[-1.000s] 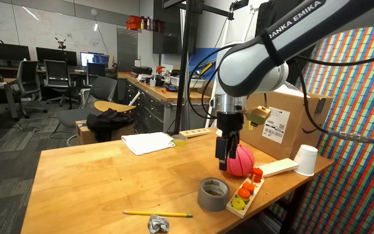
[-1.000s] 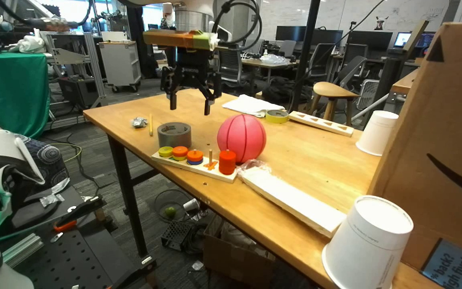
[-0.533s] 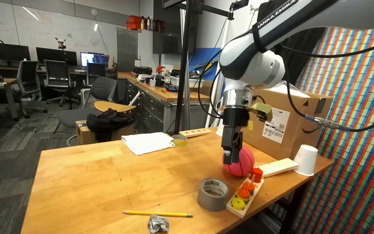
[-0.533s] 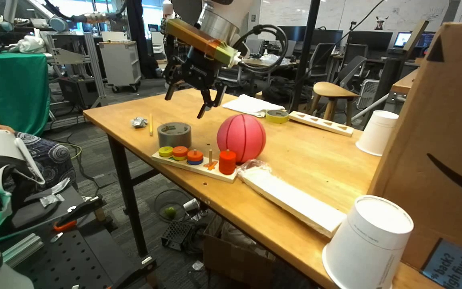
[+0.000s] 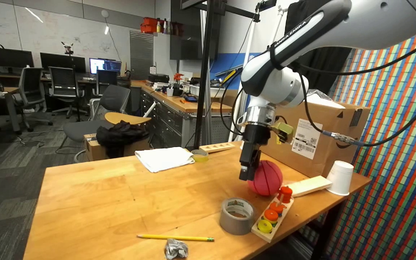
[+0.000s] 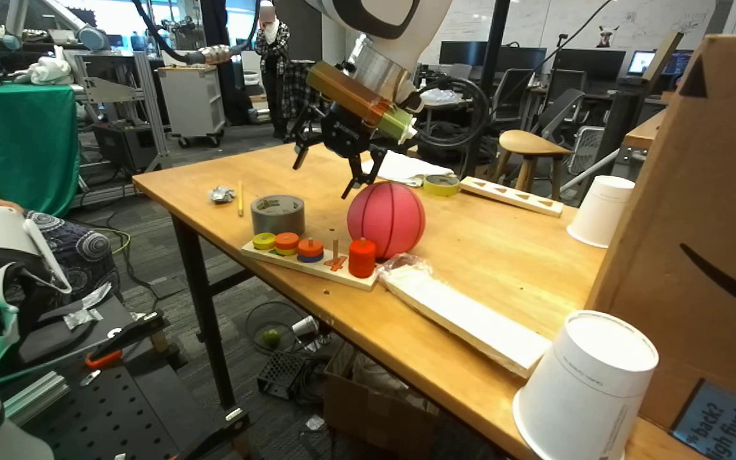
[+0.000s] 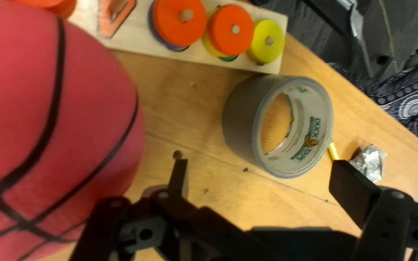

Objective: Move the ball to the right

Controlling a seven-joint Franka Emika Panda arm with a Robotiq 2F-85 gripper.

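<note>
Currently, pinkish-red toy basketball [image 6: 386,220] with dark seams sits near grey duct tape roll [image 6: 278,222]. Gripper [image 6: 321,183] tilted, higher than roll, jaws spread wide; contact with basketball unclear. Only wrist view makes "DUCK TAPE" print [image 7: 307,139] inside roll readable; pencil [image 5: 175,237] near roll shows whole just in both exterior views.

A whiteboard [image 5: 49,36], monitors [image 5: 5,56], office chairs [image 5: 63,81] and a robot arm [image 5: 302,40] mark a lab.

A round, pinkish-red toy basketball [image 6: 388,220] with thin dark seams is resting on the wooden tabletop [image 6: 489,262], sitting just beside one end of a peg stacker [image 6: 317,267], perhaps touching it.
</note>
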